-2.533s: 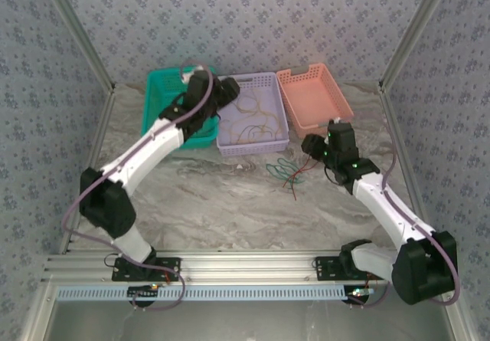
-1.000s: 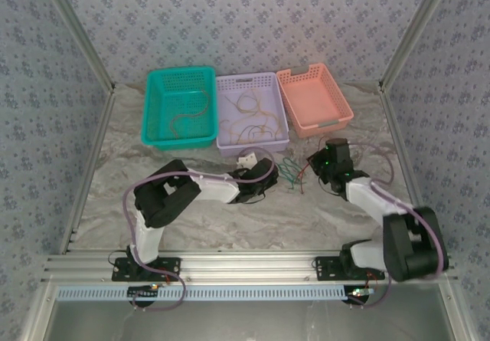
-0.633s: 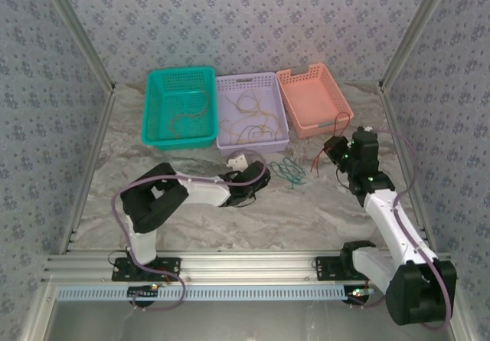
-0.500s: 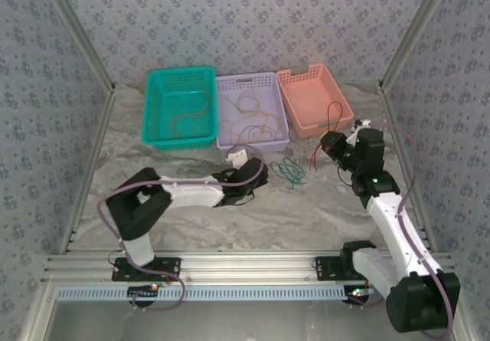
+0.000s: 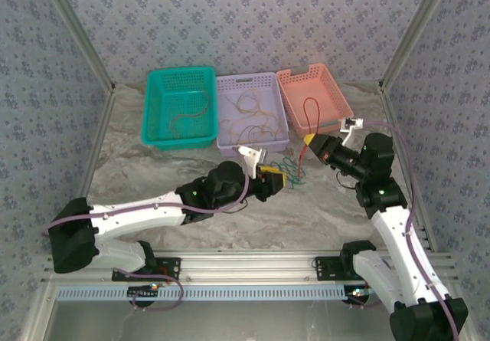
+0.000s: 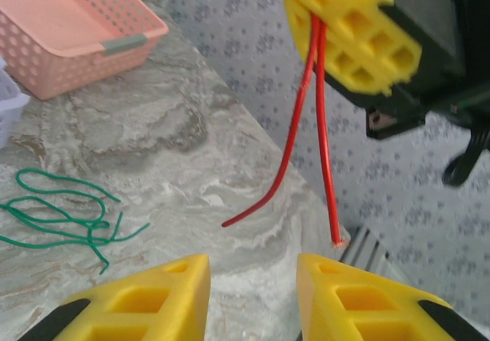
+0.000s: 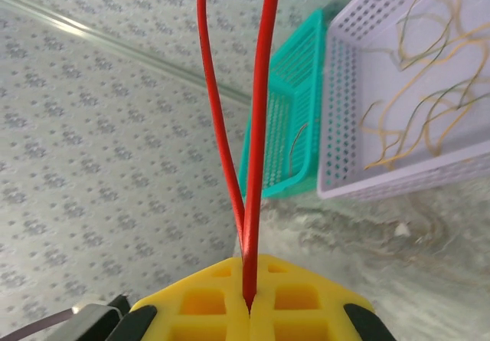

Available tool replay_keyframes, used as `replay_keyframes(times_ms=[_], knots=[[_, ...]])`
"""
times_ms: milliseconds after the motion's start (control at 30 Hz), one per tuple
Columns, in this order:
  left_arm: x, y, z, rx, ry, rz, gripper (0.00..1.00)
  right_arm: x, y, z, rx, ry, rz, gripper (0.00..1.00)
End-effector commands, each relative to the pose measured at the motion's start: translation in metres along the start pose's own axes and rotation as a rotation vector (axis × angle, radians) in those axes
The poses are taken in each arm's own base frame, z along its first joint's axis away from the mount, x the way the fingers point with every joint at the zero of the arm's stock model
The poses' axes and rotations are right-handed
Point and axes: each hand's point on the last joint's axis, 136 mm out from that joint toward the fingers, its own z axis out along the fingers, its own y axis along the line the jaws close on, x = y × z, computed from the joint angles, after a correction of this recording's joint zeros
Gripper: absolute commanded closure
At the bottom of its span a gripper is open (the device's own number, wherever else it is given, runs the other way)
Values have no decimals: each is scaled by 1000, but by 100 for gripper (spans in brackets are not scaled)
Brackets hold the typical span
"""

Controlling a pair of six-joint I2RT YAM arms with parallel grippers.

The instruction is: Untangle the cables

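My right gripper hangs above the table in front of the pink basket, shut on a red cable that loops up from its yellow fingers. In the right wrist view both strands of the red cable rise from the closed fingertips of that gripper. A green cable lies loose on the marble just right of my left gripper. In the left wrist view my left gripper stands open with nothing between its fingers. The green cable lies to its left, and the red cable dangles from the right gripper ahead.
Three baskets line the back: teal with one thin cable, purple with several yellowish cables, and pink. Patterned walls and metal posts close in the sides. The purple basket and teal basket lie beyond the red cable.
My left arm came from the teal basket down to the table's middle, reached right to the green cable, and its jaws partly closed. My right gripper lifted the red cable off the table.
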Motion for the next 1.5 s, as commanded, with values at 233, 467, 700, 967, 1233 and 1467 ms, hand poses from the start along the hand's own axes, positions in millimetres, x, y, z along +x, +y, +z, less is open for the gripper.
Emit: replay_keyframes(times_ms=[233,467,700,967,1233,1467], knots=[[8,-29,-4,162,31,184,69,5,28,3,-74,52,135,100],[8,-27,5,148,27,239,63,5,24,10,-64,55,191,100],[10,-20,19,120,25,265,60,9,26,14,-75,70,233,100],[-7,-13,24,74,-47,258,66,22,17,18,-59,100,262,100],[-12,-10,13,59,-67,266,81,29,7,18,-50,106,288,100],[-10,-1,0,21,-42,283,100,28,7,18,-45,112,287,100]])
